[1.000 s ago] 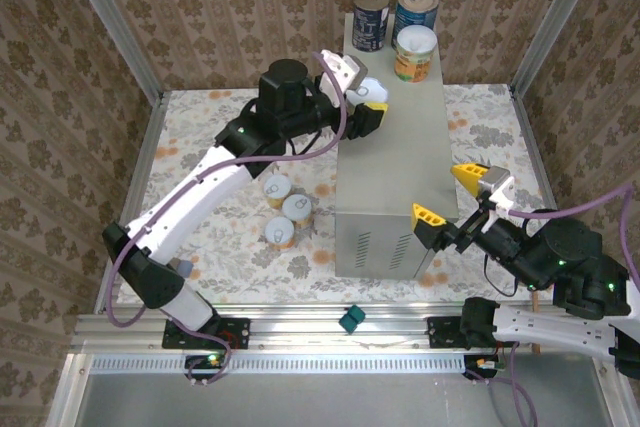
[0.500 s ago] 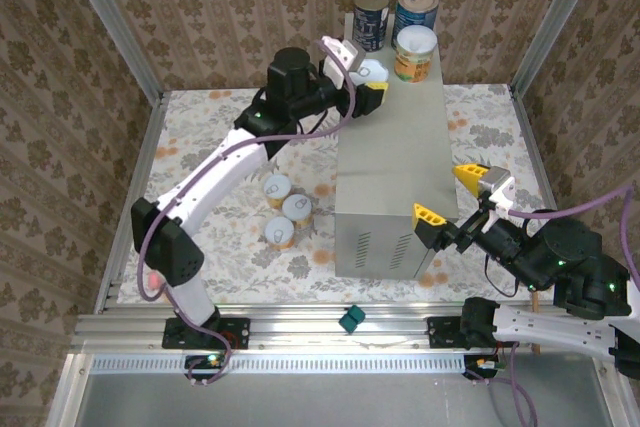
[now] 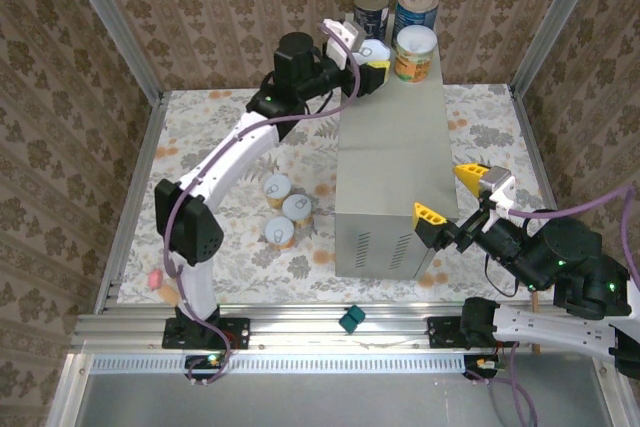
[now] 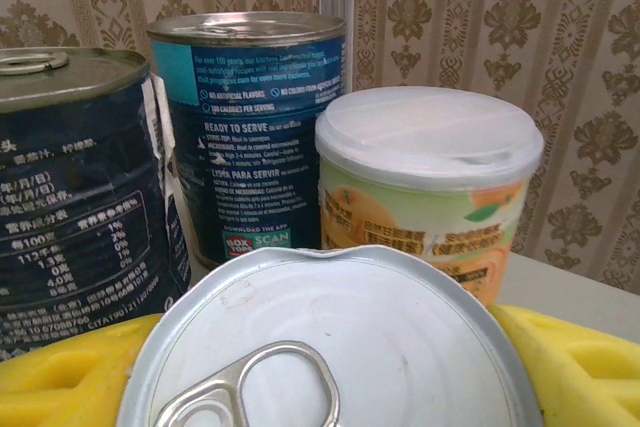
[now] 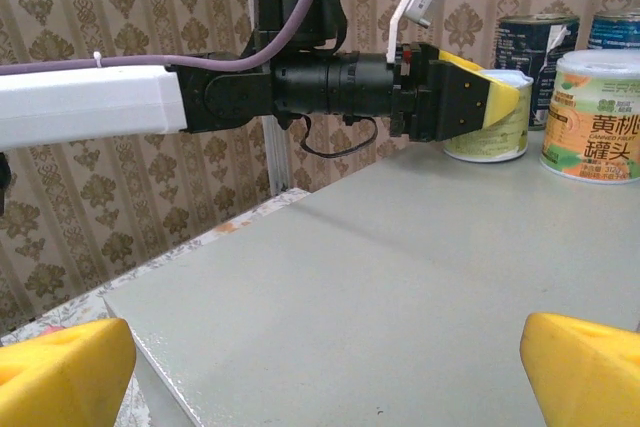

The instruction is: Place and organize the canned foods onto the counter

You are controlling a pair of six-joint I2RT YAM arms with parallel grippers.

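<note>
green block (image 3: 350, 319): on the near rail (image 3: 300, 332), apart from everything else.
right gripper (image 3: 447, 194): jaws spread wide, nothing between them; sits at the counter's near right corner, yellow pads (image 5: 585, 362) on either side of the top's near edge.
counter (image 3: 395, 147): tall grey metal box on the floral floor (image 3: 200, 147); long axis runs near to far; vent slits on the near face; the middle of the top is bare.
floor cans (image 3: 297, 207): three short tins in a tight cluster just left of the counter, upright, lids up.
left gripper (image 3: 375, 52): clamped on the held can at the counter's far left corner; arm reaches in from the left, purple cable (image 3: 335, 112) looped along it.
held can (image 4: 330, 347): short tin, upright, axis vertical, pull-tab lid up; base at the counter top, contact cannot be told. From the right wrist the gripper body covers its left side.
peach can (image 4: 425, 197): white lid, upright, just behind and right of the held can.
dark blue can (image 4: 70, 197): upright at the far edge, left, overlapping the blue can's edge.
blue can (image 4: 250, 137): upright at the far edge; the peach can hides its right side and the held can's lid hides its base.
wall (image 4: 480, 37): patterned paper right behind the cans.
</note>
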